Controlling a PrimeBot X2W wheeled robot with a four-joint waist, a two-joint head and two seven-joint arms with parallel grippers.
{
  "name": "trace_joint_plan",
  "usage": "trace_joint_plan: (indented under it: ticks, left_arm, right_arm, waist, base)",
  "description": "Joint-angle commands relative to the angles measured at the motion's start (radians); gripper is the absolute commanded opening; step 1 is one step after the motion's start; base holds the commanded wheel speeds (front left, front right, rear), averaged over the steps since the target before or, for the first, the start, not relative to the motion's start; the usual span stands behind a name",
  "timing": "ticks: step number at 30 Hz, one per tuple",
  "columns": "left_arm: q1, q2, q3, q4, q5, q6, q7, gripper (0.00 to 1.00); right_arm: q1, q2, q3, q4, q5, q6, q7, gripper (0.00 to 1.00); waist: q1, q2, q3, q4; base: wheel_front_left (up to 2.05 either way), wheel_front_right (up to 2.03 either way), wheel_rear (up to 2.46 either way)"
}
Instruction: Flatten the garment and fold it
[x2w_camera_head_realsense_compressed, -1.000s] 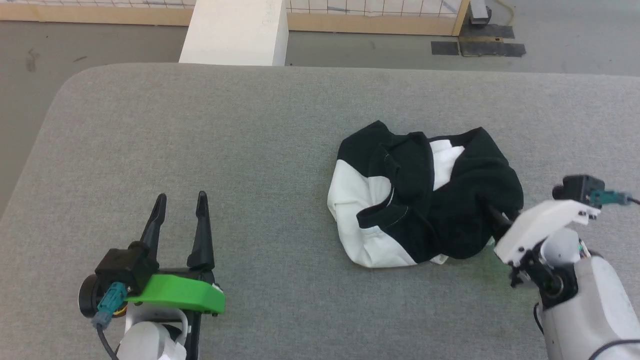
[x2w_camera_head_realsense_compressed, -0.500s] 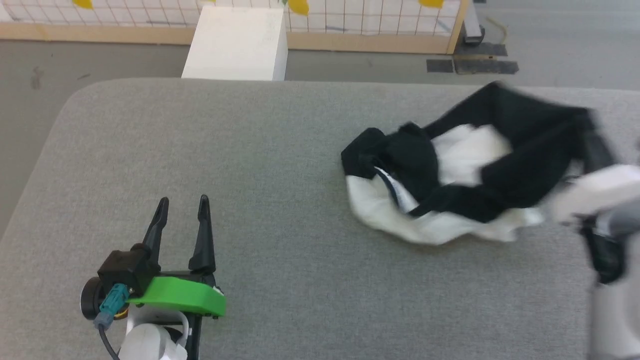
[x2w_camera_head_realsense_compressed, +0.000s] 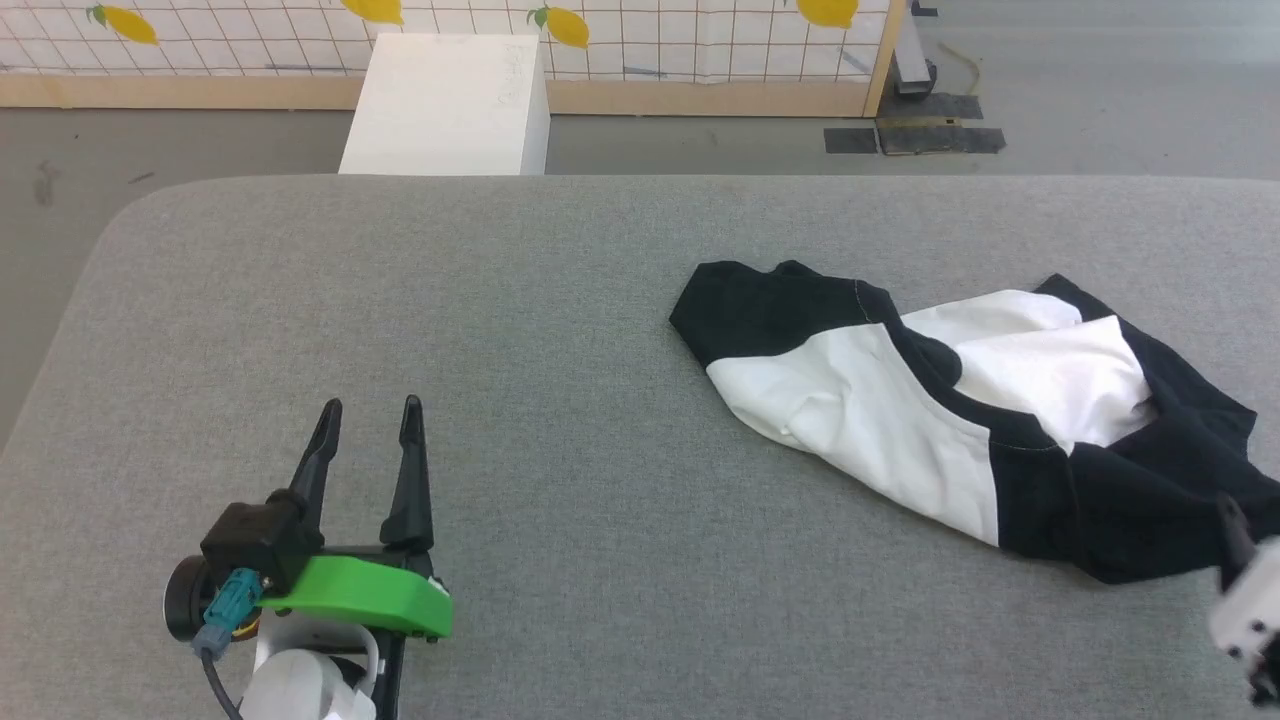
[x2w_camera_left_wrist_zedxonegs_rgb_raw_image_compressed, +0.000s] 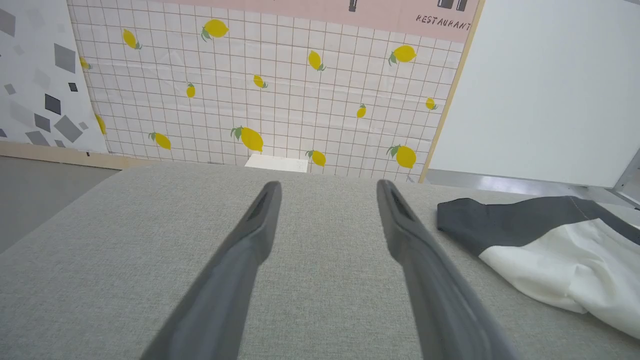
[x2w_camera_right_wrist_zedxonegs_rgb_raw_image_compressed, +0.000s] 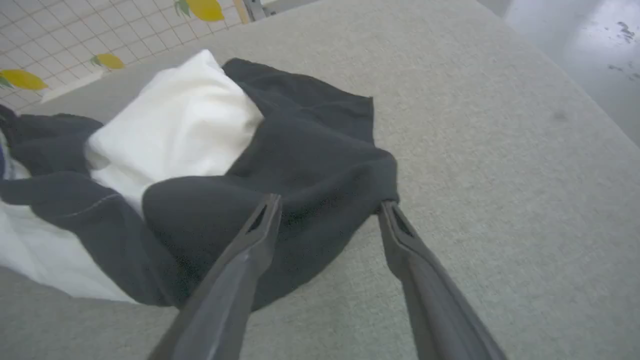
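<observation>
On the table's (x2w_camera_head_realsense_compressed: 500, 300) right side, shirt (x2w_camera_head_realsense_compressed: 870, 400) stretches diagonally toward wide-open right gripper (x2w_camera_right_wrist_zedxonegs_rgb_raw_image_compressed: 328, 202); wide-open left gripper (x2w_camera_head_realsense_compressed: 371, 403) well apart.

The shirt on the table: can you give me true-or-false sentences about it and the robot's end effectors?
The black-and-white cloth shirt lies rumpled on the grey fabric table. True.
The left end effector is shut on the shirt. False: it is open over bare table, apart from the shirt.
The right end effector is open, fingertips at the shirt's black edge. True.
The shirt is folded into a neat square. False: it is spread unevenly and creased.
A white box stands beyond the table's far edge. True.
</observation>
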Motion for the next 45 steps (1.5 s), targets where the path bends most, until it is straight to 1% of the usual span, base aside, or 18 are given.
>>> trace_joint_plan:
  ticks: [1,8,10,12,15,19,24,25,26,27,28,30,33,36,39,42,44,45]
  left_arm:
    - [-0.001,-0.004,0.000,0.001,0.014,-0.004,-0.004,1.00]
    - [-0.024,-0.004,-0.021,-0.004,0.013,-0.007,-0.004,1.00]
    - [-0.038,-0.004,-0.032,-0.008,0.009,-0.007,-0.004,1.00]
    - [-0.055,-0.004,-0.045,-0.012,0.003,-0.005,-0.004,1.00]
    - [-0.082,-0.004,-0.070,-0.017,-0.010,0.000,-0.004,1.00]
    - [-0.112,-0.004,-0.094,-0.014,-0.024,0.005,-0.004,1.00]
    - [-0.126,-0.004,-0.107,-0.011,-0.033,0.014,-0.004,1.00]
    - [-0.125,-0.004,-0.107,-0.007,-0.033,0.017,-0.004,1.00]
    - [-0.125,-0.004,-0.106,-0.006,-0.032,0.017,-0.004,1.00]
    - [-0.123,-0.004,-0.105,-0.005,-0.032,0.018,-0.004,1.00]
    - [-0.121,-0.004,-0.103,-0.004,-0.031,0.019,-0.004,1.00]
    - [-0.113,-0.004,-0.099,-0.001,-0.028,0.019,-0.004,1.00]
    - [-0.098,-0.004,-0.089,0.007,-0.022,0.019,-0.004,1.00]
    - [-0.081,-0.004,-0.077,0.011,-0.013,0.017,-0.004,1.00]
    - [-0.063,-0.004,-0.063,0.014,-0.003,0.012,-0.004,1.00]
    - [-0.050,-0.004,-0.053,0.014,0.003,0.008,-0.004,1.00]
    - [-0.046,-0.004,-0.049,0.014,0.008,0.005,-0.004,1.00]
    - [-0.044,-0.004,-0.048,0.014,0.009,0.003,-0.004,1.00]
  right_arm:
    - [0.006,0.000,0.040,-0.031,0.021,-0.001,-0.012,1.00]
    - [-0.073,0.000,0.307,-0.218,0.074,-0.001,-0.038,1.00]
    - [-0.138,0.000,0.386,-0.227,0.028,-0.001,-0.025,1.00]
    - [-0.220,0.000,0.441,-0.184,-0.011,-0.001,-0.007,1.00]
    - [-0.343,0.000,0.481,-0.045,-0.068,-0.001,0.039,1.00]
    - [-0.466,0.000,0.469,0.149,-0.119,-0.001,0.111,1.00]
    - [-0.546,0.000,0.450,0.311,-0.151,-0.001,0.197,1.00]
    - [-0.569,0.000,0.444,0.367,-0.166,-0.001,0.229,0.74]
    - [-0.572,0.000,0.448,0.378,-0.161,-0.001,0.232,0.45]
    - [-0.574,0.000,0.457,0.387,-0.151,-0.001,0.230,0.11]
    - [-0.574,0.000,0.471,0.388,-0.139,-0.001,0.222,0.00]
    - [-0.563,0.000,0.515,0.381,-0.089,-0.001,0.206,0.00]
    - [-0.511,0.000,0.643,0.313,0.022,-0.001,0.197,0.00]
    - [-0.422,-0.002,0.775,0.187,0.121,-0.001,0.225,0.00]
    - [-0.283,-0.030,0.910,0.020,0.204,-0.001,0.284,0.00]
    - [-0.127,-0.070,1.007,-0.109,0.251,-0.001,0.352,0.00]
    - [-0.040,-0.094,1.039,-0.157,0.252,-0.001,0.376,0.00]
    - [-0.008,-0.101,1.048,-0.171,0.248,-0.001,0.381,0.03]
  waist:
    - [0.0000,-0.0001,0.001,0.003]
    - [0.0000,-0.0001,0.033,0.033]
    - [0.0000,-0.0001,0.054,0.046]
    - [0.0000,-0.0001,0.079,0.059]
    - [0.0000,-0.0001,0.111,0.085]
    - [0.0000,-0.0001,0.143,0.117]
    - [0.0000,-0.0001,0.161,0.139]
    - [0.0000,-0.0001,0.162,0.145]
    - [0.0000,-0.0001,0.160,0.145]
    - [0.0000,-0.0001,0.157,0.145]
    - [0.0000,-0.0001,0.152,0.143]
    - [0.0000,-0.0001,0.138,0.139]
    - [0.0000,-0.0001,0.107,0.125]
    - [0.0000,-0.0001,0.076,0.107]
    - [0.0000,-0.0001,0.045,0.084]
    - [0.0000,-0.0001,0.026,0.062]
    - [0.0000,-0.0001,0.020,0.049]
    - [0.0000,-0.0001,0.018,0.042]
  base:
    - [0.00,0.00,0.00]
    - [0.00,0.00,0.00]
    - [0.00,0.00,0.00]
    - [0.00,0.00,0.00]
    - [0.00,0.00,0.00]
    - [0.00,0.00,0.00]
    - [0.00,0.00,0.00]
    - [0.00,0.00,0.00]
    - [0.00,0.00,0.00]
    - [0.00,0.00,0.00]
    - [0.00,0.00,0.00]
    - [0.00,0.00,0.00]
    - [0.00,0.00,0.00]
    - [0.00,0.00,0.00]
    - [0.00,0.00,0.00]
    - [0.00,0.00,0.00]
    - [0.00,0.00,0.00]
    - [0.00,0.00,0.00]
